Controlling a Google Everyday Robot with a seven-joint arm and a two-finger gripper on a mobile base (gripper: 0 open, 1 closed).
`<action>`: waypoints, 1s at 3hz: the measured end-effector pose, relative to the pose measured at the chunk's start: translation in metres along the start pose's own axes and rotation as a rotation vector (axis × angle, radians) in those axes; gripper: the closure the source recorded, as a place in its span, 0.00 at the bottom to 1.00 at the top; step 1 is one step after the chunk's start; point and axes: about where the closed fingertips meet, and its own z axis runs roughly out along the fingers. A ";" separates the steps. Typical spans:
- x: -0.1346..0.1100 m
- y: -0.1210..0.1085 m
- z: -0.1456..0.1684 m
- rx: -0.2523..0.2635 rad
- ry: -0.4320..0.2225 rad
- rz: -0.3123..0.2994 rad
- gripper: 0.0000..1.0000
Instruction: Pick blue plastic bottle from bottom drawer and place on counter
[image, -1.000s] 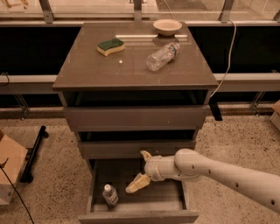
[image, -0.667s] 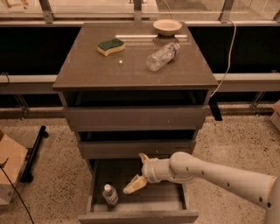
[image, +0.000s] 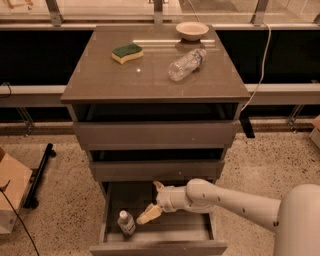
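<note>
A cabinet with three drawers fills the middle of the camera view. Its one tabletop is a glossy grey-brown slab, wider than the drawers below it. The bottom drawer is pulled out further than the other two, so its grey floor shows.

One white robot arm reaches in from the lower right, crossing over the right part of the open bottom drawer. Its gripper hangs inside that drawer, above the floor. The two fingers are spread wide apart and hold nothing.

Two bottles are in sight. One long clear water bottle lies on its side on the tabletop, right of the middle. The one blue plastic bottle, small with a white cap, stands upright on the floor of the bottom drawer towards its left side. It sits just left of the lower finger, outside the gap between the fingers; I cannot tell whether the fingertip touches it.

One pale bowl stands at the back edge of the tabletop. One sponge, green on top and yellow beneath, lies to the left of the water bottle, well apart from it.
</note>
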 end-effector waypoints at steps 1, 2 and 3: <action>0.020 -0.004 0.027 -0.025 -0.002 0.031 0.00; 0.036 -0.006 0.049 -0.041 -0.012 0.055 0.00; 0.049 -0.007 0.075 -0.048 -0.031 0.070 0.00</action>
